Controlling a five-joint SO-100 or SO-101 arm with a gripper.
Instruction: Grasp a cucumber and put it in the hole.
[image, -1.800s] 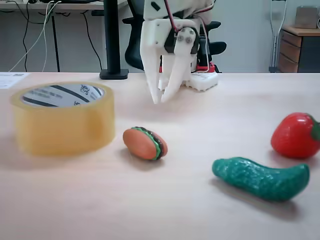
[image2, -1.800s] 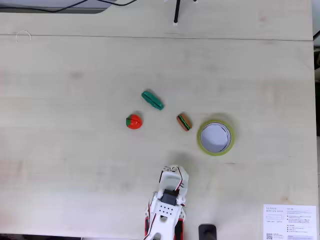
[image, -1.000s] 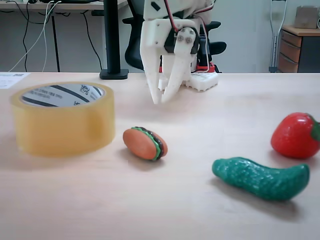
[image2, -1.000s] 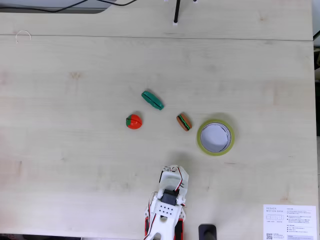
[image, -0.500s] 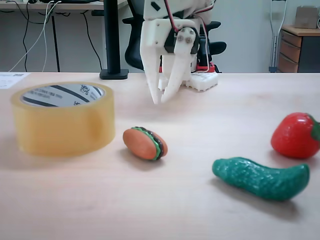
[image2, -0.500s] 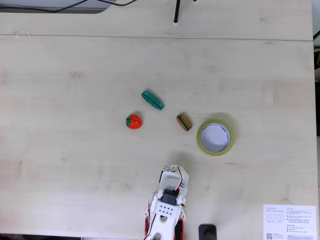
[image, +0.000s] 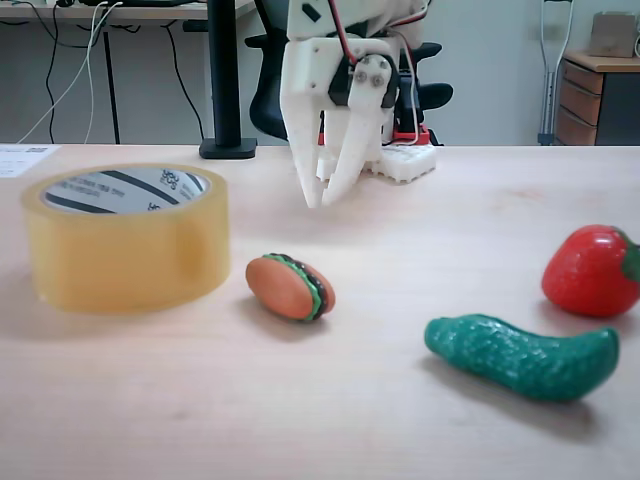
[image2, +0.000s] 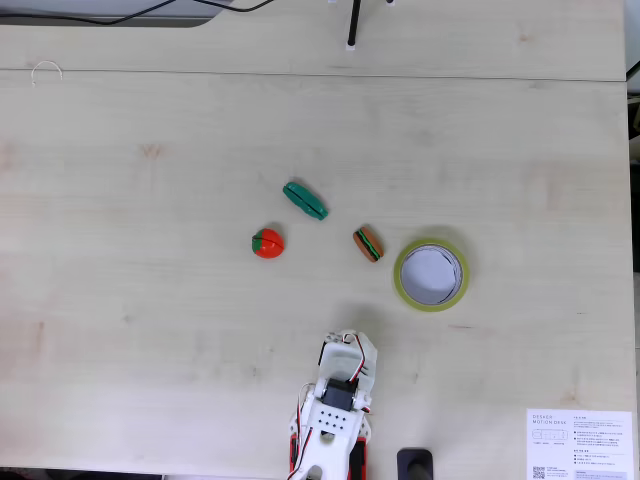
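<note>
**Cucumber untouched, arm parked near its base**

Gripper (image: 320, 200) hangs above the table (image: 150, 400) with its two white fingers pinched together at the tips and nothing between them, so it's closed and empty. In the top-down fixed view the gripper (image2: 343, 341) sits low in the picture, just ahead of the arm's base and well apart from all the toys.

Nearest thing out from it is the toy burger (image: 289, 287), lying on its side between the gripper and the camera in the low fixed view. To the burger's left in that view is the tape roll (image: 127, 240), flat on the table, with the hole (image: 125, 189) facing up and nothing inside it. From above, the hole (image2: 431, 274) is the white disc inside the yellowish ring.

The cucumber (image: 521, 356) lies flat on the table toward the right of the low view, just in front of the red strawberry (image: 591, 270) and not touching it. From above, the cucumber (image2: 304, 200) is farthest from the gripper, lying on a diagonal.

It's probably light, hard plastic, and the bumpy skin should give the fingers some bite. Best bet looks like a pinch across the fat middle, jaws square to its long axis, since the tapered ends could squirt out. The grasp hasn't started yet.
</note>
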